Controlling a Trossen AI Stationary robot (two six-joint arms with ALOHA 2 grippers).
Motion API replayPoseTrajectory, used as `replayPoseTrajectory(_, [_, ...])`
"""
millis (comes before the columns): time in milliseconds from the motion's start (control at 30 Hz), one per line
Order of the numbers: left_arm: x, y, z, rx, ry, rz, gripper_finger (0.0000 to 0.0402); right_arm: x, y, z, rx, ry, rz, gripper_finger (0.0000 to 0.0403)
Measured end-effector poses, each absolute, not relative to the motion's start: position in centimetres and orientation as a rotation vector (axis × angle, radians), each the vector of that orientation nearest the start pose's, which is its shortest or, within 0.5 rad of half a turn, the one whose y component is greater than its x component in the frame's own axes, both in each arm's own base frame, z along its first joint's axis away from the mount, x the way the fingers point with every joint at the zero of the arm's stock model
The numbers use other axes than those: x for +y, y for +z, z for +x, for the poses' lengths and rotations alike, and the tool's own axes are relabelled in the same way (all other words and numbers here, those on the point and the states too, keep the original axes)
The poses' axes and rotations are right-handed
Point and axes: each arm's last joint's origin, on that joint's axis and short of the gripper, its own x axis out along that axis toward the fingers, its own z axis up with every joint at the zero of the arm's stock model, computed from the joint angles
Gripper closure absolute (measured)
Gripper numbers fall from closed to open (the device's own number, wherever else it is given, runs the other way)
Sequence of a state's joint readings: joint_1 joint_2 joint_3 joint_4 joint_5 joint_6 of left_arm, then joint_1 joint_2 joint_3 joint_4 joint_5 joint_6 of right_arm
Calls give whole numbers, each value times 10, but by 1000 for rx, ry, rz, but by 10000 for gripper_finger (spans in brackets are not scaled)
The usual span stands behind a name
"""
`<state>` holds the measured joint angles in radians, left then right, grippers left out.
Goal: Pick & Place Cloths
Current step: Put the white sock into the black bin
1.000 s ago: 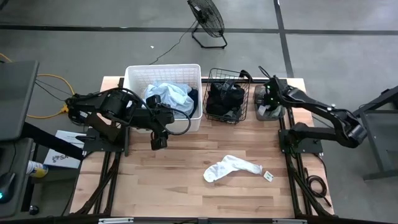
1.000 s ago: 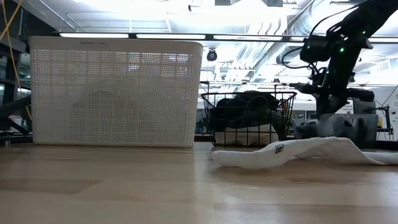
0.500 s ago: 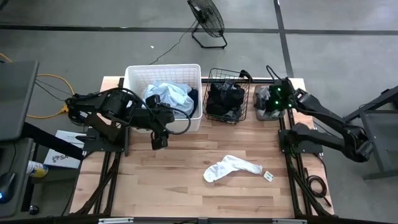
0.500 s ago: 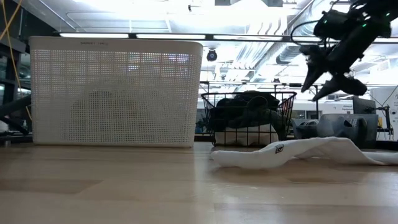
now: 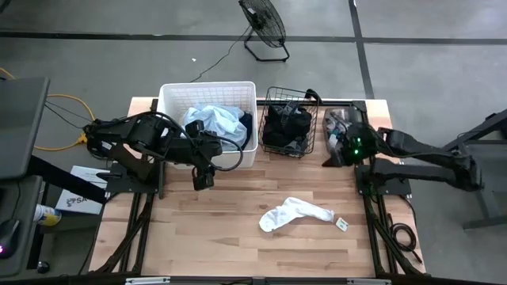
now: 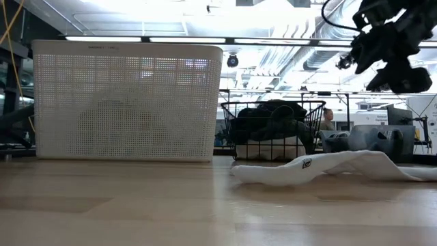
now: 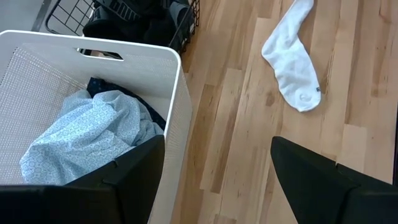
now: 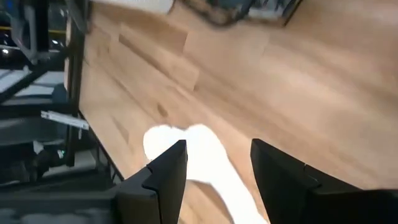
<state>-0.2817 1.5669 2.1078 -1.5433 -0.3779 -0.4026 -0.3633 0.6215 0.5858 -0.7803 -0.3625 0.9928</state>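
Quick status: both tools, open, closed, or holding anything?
Left tool: open, empty, beside the white tub.
Right tool: open, empty, raised near the wire basket.

White tub, wire basket and 1 stray sock on the wooden table

The left gripper (image 7: 211, 180) has its 2 dark fingers (image 7: 311, 180) spread wide with nothing between them, just bare planks of the wooden table (image 7: 236, 124). Beside it stands the white plastic tub (image 7: 177, 93), holding a crumpled light blue patterned cloth (image 7: 87, 137) with a dark navy cloth (image 7: 102, 86) peeking out behind it. Past the tub, the black wire basket (image 7: 186, 25) is stuffed with dark cloths (image 7: 143, 25). A white sock (image 7: 292, 56) lies flat on the table, well apart from both containers.
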Motion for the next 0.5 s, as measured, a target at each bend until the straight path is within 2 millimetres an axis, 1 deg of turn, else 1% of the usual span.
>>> replayPoseTrajectory(267, [-59, 465, 242, 912, 260, -17, 113, 4, 238, 125, 792, -400, 1303, 233])
replayPoseTrajectory(367, [-59, 465, 242, 915, 248, 8, 113, 18, 238, 135, 776, -387, 1315, 233])
replayPoseTrajectory(500, [-59, 465, 242, 918, 238, 28, 113, 39, 233, 153, 772, -370, 1305, 233])
